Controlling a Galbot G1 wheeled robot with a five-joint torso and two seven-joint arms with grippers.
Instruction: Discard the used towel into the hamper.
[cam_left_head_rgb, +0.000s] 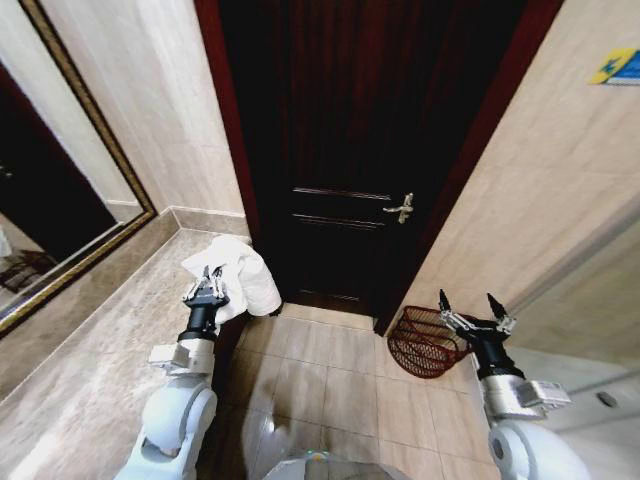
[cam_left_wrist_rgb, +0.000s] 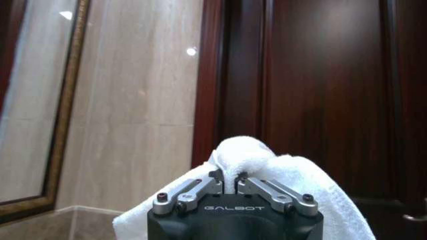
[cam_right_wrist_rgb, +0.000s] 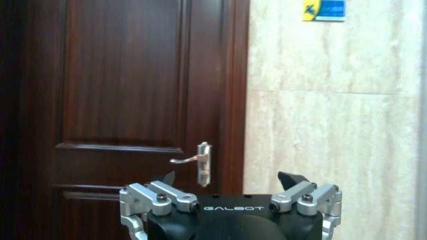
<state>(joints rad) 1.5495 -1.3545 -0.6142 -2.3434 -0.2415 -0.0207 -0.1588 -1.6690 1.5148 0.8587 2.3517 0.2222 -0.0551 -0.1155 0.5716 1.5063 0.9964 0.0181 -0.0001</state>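
Surroundings: dark wooden door fills 12 o'clock of the head view, with a metal lever handle on its right side. Beige tiled walls flank it. On the right wall, at 1 to 2 o'clock, a small blue-and-yellow sign. A gold-framed mirror runs along the left wall at 9 to 10 o'clock, above a stone counter. Floor is beige tile, bare between the two arms.

Left gripper is raised at about 8 o'clock of the head view, above the counter's edge. Its fingers are pinched nearly together on the towel; the left wrist view shows the tips closed on a fold of cloth. The towel is white, terry-looking, bunched, and hangs in a soft lump beyond and around the fingers, against the door's lower left panel.

Right gripper is at about 4 o'clock, fingers spread wide, nothing between them. In the right wrist view it faces the door handle and the tiled wall.

Hamper: reddish-brown, open-weave with thin ribs, on the floor at 4 o'clock near the door's right jamb and the right wall. It lies directly behind and just left of the right gripper in the head view, which partly covers its right rim. Towel and hamper are well apart.
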